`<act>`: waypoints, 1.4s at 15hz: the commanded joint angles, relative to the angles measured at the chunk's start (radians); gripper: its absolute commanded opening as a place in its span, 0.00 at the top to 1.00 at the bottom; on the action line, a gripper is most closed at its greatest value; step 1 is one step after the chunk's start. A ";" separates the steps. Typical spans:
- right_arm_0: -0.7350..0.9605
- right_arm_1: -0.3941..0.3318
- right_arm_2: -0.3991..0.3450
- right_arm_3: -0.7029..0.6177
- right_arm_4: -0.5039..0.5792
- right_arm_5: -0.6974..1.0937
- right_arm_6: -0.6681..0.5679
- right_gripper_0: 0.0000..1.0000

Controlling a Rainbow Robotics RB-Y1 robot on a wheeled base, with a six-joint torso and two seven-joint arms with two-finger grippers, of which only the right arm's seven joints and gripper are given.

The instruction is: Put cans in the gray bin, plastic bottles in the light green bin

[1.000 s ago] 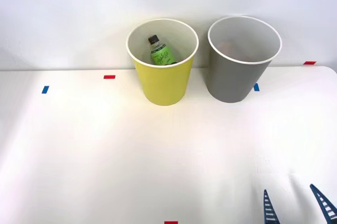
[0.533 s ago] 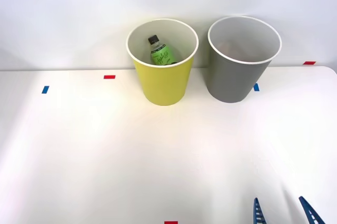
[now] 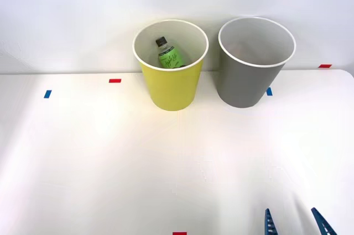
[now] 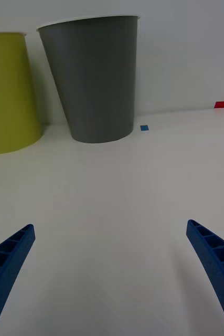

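The light green bin point(image 3: 170, 77) stands at the back of the table, and a plastic bottle point(image 3: 168, 55) with a black cap and green label leans inside it. To its right stands the gray bin point(image 3: 254, 63); a faint reddish shape shows inside, too dim to name. Both bins appear from the side in the right wrist view, the gray bin point(image 4: 93, 79) ahead and the light green bin point(image 4: 9, 92) beside it. My right gripper point(image 3: 296, 223) sits at the table's near right edge, open, with nothing between its blue fingers point(image 4: 7, 257).
Small tape marks dot the white table point(image 3: 110, 157): a blue mark point(image 3: 47, 94) and a red mark point(image 3: 115, 81) at the left, a red mark point(image 3: 179, 233) at the near edge, a blue mark point(image 3: 269, 92) by the gray bin, a red mark point(image 3: 325, 66) far right. A white wall rises behind.
My right gripper has drawn back toward the near edge of the table and a little left, staying open. The bins and bottle have not moved.
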 commanded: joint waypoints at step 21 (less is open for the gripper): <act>0.016 -0.004 0.000 0.000 -0.004 -0.012 0.003 0.00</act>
